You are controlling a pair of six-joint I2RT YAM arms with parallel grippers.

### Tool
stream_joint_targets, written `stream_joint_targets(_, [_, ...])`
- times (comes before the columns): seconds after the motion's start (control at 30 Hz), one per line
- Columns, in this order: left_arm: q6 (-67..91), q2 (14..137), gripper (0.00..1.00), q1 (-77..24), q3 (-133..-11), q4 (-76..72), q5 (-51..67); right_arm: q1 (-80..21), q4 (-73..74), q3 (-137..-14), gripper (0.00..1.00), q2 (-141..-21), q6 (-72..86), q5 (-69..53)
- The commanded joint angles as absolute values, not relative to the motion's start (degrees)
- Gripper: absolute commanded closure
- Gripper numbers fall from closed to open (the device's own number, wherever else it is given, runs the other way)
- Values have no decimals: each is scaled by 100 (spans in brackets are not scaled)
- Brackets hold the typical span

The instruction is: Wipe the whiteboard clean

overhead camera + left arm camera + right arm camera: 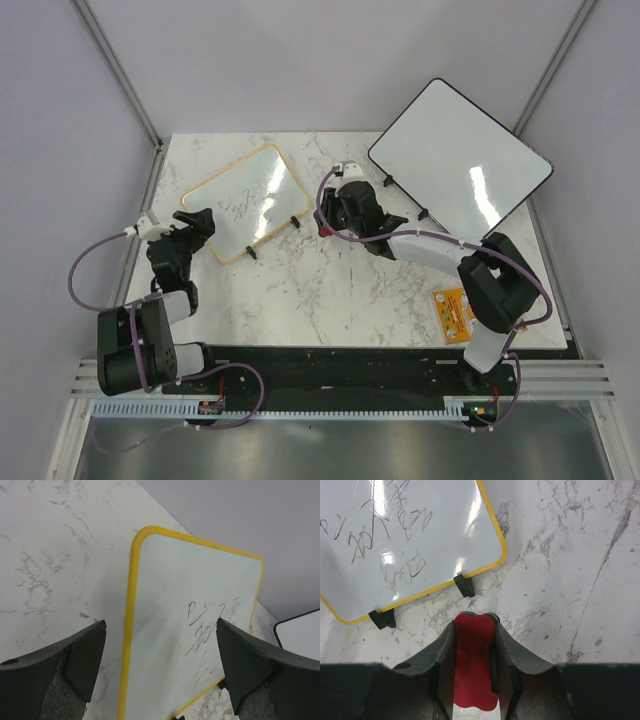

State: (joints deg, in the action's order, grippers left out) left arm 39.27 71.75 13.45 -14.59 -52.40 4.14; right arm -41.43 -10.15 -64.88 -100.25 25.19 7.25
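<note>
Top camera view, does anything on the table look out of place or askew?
An orange card lying crooked near the right edge of the table, beside the right arm; both whiteboards also sit askew.

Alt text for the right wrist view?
The right claw is shut on a red flat pad, probably an eraser, above a white marble tabletop. Just ahead is a small yellow-framed whiteboard with grey pen scribbles and two black clips on its near edge.

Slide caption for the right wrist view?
Right gripper shut on a red eraser, above the marble table just short of the yellow-framed whiteboard, scribbles not yet erased.
</note>
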Motion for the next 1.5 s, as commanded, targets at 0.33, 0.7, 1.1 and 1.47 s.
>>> stream_joint_targets(0.33, [4719, 9245, 12, 1784, -1635, -8882, 2161, -4122, -2056, -6847, 100, -10661, 2418, 62])
stream_joint_targets(0.7, [4834, 9835, 34, 1916, -1758, -9527, 2602, -4131, -2935, -7119, 100, -11100, 1978, 9])
stream_joint_targets(1.1, [4860, 9949, 61, 1951, -1688, -9527, 2646, -4166, -3120, -8427, 100, -12251, 1855, -115])
stream_joint_targets(1.47, [4860, 10028, 85, 1951, -1723, -9527, 2847, -4544, -2594, -9157, 100, -12884, 1292, 518])
